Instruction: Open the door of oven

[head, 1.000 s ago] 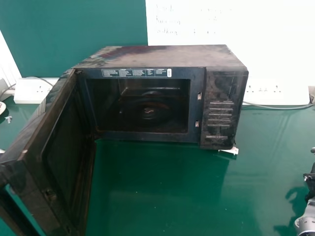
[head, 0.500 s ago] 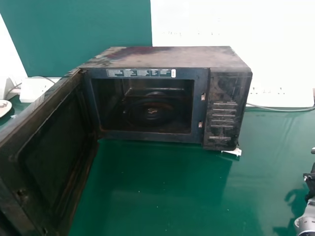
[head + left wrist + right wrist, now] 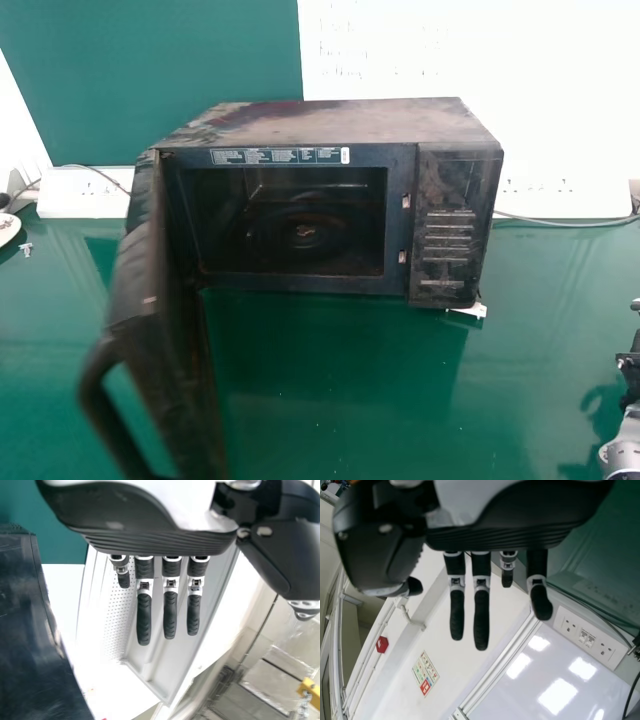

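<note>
Head view: the black, boxy metal oven (image 3: 340, 120) stands toward the far edge of the glossy green desk (image 3: 340, 380), its front facing the robot; that placing presumably leaves the door room to swing over the bare top. The dark, framed oven door (image 3: 165, 330), hinged on the robot's left, stands wide out toward the near edge, so the cavity and its round turntable (image 3: 303, 235) are exposed. The curved black handle (image 3: 92, 390) juts from the door's outer side, well away from the oven front, with nothing gripping it. In the left wrist view the left hand (image 3: 150, 537) has its fingers straight and spread, clamped on nothing; the right hand (image 3: 500, 537), in its own wrist view, is likewise extended and empty. The door was open wider before and is now swinging back toward the oven front.
</note>
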Tool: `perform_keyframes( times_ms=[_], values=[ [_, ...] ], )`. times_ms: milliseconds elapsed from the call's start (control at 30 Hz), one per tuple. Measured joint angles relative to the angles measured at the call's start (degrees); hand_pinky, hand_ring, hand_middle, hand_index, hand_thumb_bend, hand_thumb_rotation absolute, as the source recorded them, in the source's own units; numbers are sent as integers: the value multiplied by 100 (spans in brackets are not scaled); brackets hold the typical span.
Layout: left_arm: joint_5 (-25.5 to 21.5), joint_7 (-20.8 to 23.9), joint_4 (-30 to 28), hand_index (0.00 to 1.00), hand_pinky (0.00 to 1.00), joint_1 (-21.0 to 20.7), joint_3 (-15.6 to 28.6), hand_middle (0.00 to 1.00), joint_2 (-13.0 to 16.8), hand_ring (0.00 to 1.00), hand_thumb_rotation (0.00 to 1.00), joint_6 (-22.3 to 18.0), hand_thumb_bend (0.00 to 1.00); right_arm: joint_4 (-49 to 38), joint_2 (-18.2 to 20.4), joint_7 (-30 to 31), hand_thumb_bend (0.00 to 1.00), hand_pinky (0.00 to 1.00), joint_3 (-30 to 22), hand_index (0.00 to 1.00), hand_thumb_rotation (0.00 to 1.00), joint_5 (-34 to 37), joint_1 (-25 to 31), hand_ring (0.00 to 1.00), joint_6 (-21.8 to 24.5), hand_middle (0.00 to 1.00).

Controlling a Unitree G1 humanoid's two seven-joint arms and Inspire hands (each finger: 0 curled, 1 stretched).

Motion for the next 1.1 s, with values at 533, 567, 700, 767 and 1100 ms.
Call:
perform_keyframes(
  times_ms=[533, 567, 700, 767, 1100],
  values=[
    [-1880, 1857, -33, 40, 5, -1437, 1406, 26, -1694, 12, 67, -560, 99, 7, -11, 13, 100, 42, -8, 68, 89, 5, 8, 51, -4, 64],
    [-1867, 1906, -71, 39, 5, -1467, 1446, 26, -1707, 12, 67, -572, 99, 13, -10, 14, 100, 42, -7, 68, 89, 5, 8, 52, -3, 64],
    [-1803, 2042, -214, 38, 5, -1484, 1531, 25, -1791, 12, 69, -652, 99, 24, -10, 22, 100, 40, -7, 68, 89, 9, 8, 51, 9, 63],
    [-1764, 2081, -272, 37, 4, -1484, 1533, 24, -1822, 11, 70, -658, 99, 24, -8, 22, 100, 41, -5, 68, 89, 6, 8, 51, 8, 63],
    [-1541, 2061, -480, 36, 5, -1483, 1533, 22, -1928, 11, 72, -752, 97, 23, -7, 11, 100, 40, -3, 68, 91, -10, 8, 52, 3, 65]
  ],
)
